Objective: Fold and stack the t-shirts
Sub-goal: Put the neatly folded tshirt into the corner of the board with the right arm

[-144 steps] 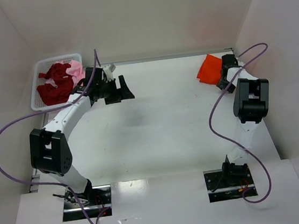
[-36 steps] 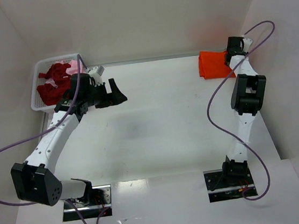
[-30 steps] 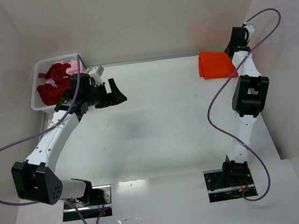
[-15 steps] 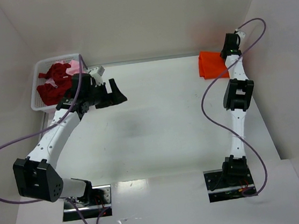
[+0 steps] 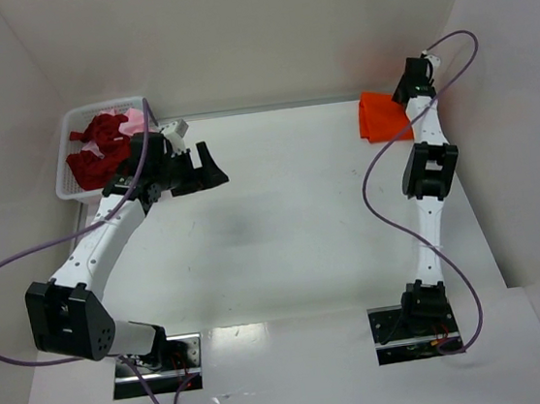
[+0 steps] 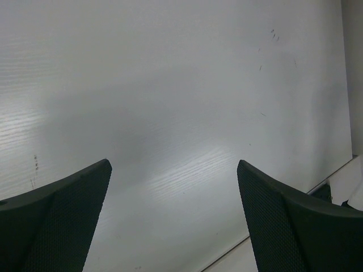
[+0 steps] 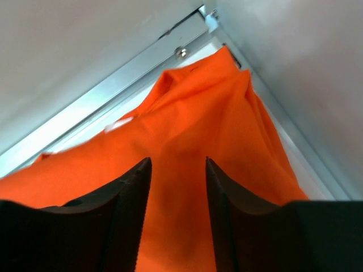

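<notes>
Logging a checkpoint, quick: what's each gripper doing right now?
Left gripper: open wide, empty.
Right gripper: open, over the orange t-shirt, nothing visibly pinched.

The left arm [image 5: 99,246] is bent at the elbow, and the black left gripper [image 6: 173,167] is spread wide. The right arm [image 5: 430,233] is stretched far forward, with the black right gripper [image 7: 177,163] narrowly parted and nothing clamped.

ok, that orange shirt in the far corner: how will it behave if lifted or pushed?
Probably floppy: the orange shirt lies in soft creased folds, so it should drape and unfold. Likely light: thin cloth. Pushed, it may bunch, not slide.
</notes>
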Robot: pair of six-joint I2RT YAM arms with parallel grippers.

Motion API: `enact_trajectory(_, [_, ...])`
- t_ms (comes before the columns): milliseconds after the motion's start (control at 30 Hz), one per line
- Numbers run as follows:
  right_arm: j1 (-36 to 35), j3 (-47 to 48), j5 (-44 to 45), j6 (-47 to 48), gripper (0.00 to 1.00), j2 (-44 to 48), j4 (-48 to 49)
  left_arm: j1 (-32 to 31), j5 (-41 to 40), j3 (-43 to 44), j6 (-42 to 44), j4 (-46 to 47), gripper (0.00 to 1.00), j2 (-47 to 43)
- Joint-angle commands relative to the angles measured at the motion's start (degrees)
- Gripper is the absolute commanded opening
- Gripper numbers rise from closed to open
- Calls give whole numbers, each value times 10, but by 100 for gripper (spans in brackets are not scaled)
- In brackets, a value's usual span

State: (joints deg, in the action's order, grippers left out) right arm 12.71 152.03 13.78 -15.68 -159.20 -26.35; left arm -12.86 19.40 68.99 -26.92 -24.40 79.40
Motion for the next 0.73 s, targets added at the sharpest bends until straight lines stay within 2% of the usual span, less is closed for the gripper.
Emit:
enact_trajectory(0, [-23, -22, -17, 0, 53, 117, -12, 3, 6, 13, 6, 9, 99, -6])
enact_trajectory(33, [-23, -32, -39, 0, 56, 162, -17, 3, 6, 13, 6, 9, 99, -12])
enact_trajectory(100, [-43, -71, -49, 0, 70, 210, -41, 3, 6, 26, 12, 2, 99, -18])
enact_trajectory(133, [-49, -91, -54, 0, 78, 267, -49, 8, -1, 32, 17, -4, 99, -24])
enact_trajectory(167, [-56, -119, -54, 0, 96, 299, -49, 8, -1, 38, 17, -13, 99, -33])
enact_trajectory(200, [-63, -185, -54, -5, 100, 331, -55, 8, -8, 38, 24, -13, 99, -38])
enact_trajectory(233, [-79, -220, -54, -10, 100, 365, -55, 13, -8, 44, 24, -13, 99, -54])
enact_trajectory(267, [-87, -261, -54, -10, 100, 436, -55, 19, -8, 44, 29, -13, 99, -62])
enact_trajectory(300, [-96, -347, -49, -10, 100, 471, -55, 19, -8, 44, 29, -13, 99, -69])
enact_trajectory(367, [-123, -431, -56, -10, 100, 575, -29, 24, -8, 44, 29, -13, 99, -89])
enact_trajectory(400, [-133, -517, -38, -31, 100, 610, -20, 24, -8, 37, 29, -13, 99, -89])
enact_trajectory(467, [-146, -601, -38, -49, 100, 711, 20, 24, -21, 28, 34, -13, 99, -108])
enact_trajectory(500, [-152, -677, -40, -62, 100, 743, 30, 24, -26, 12, 35, -13, 99, -114])
enact_trajectory(600, [-152, -792, -42, -87, 100, 845, 56, 24, -51, -6, 40, -18, 99, -136])
enact_trajectory(700, [-140, -856, -51, -98, 100, 893, 62, 24, -76, -22, 46, -24, 99, -154])
